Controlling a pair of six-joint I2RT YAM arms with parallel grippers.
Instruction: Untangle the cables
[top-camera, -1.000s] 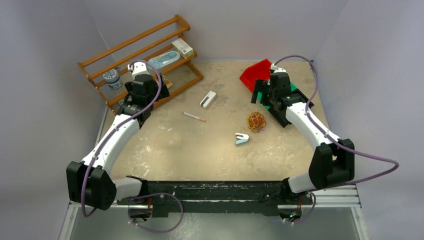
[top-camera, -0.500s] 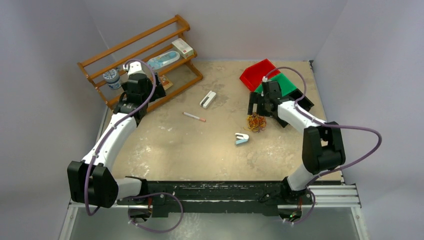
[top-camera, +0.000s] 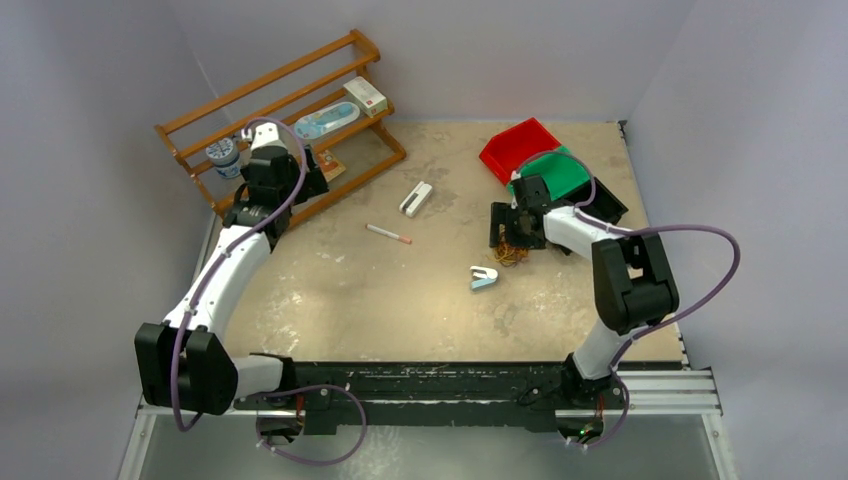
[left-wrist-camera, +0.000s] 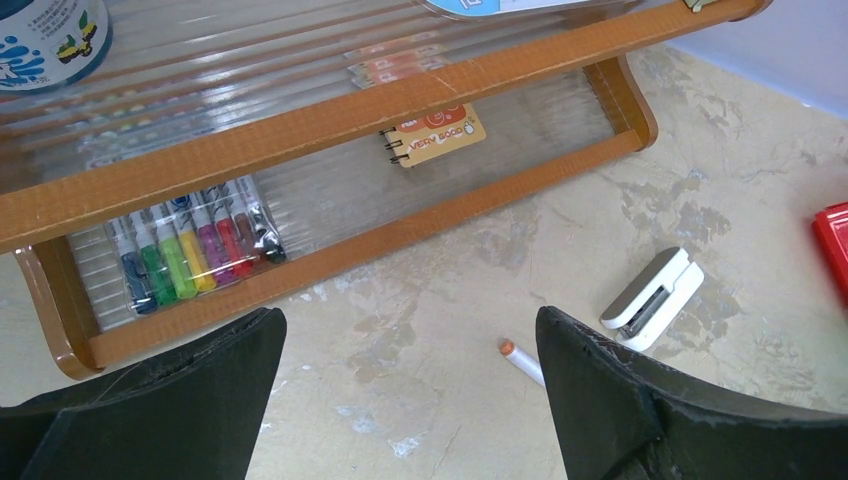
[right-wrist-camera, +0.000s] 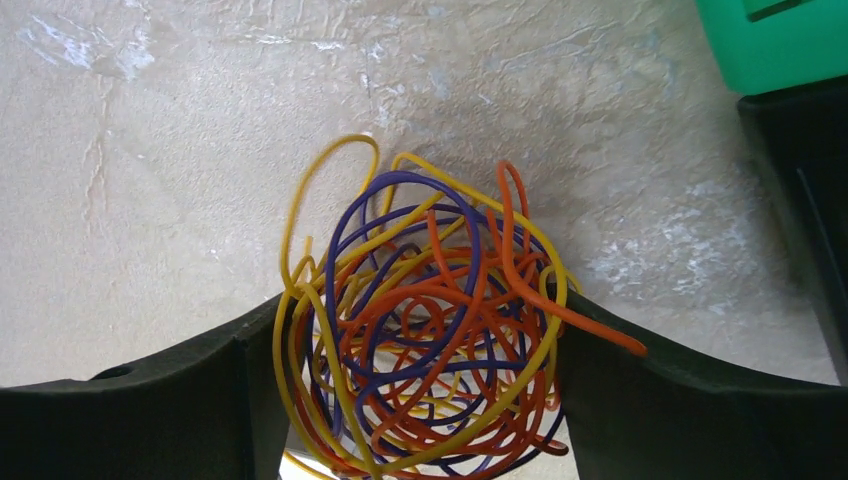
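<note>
Squarely inside right tool (right-wrist-camera: 422, 330): cables (right-wrist-camera: 400, 292) bunch, jaws apart, wires touching both inner faces.

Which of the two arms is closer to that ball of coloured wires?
The right arm: its jaws stand open on either side of the cables. The left arm is far off, over by the wooden rack.
</note>
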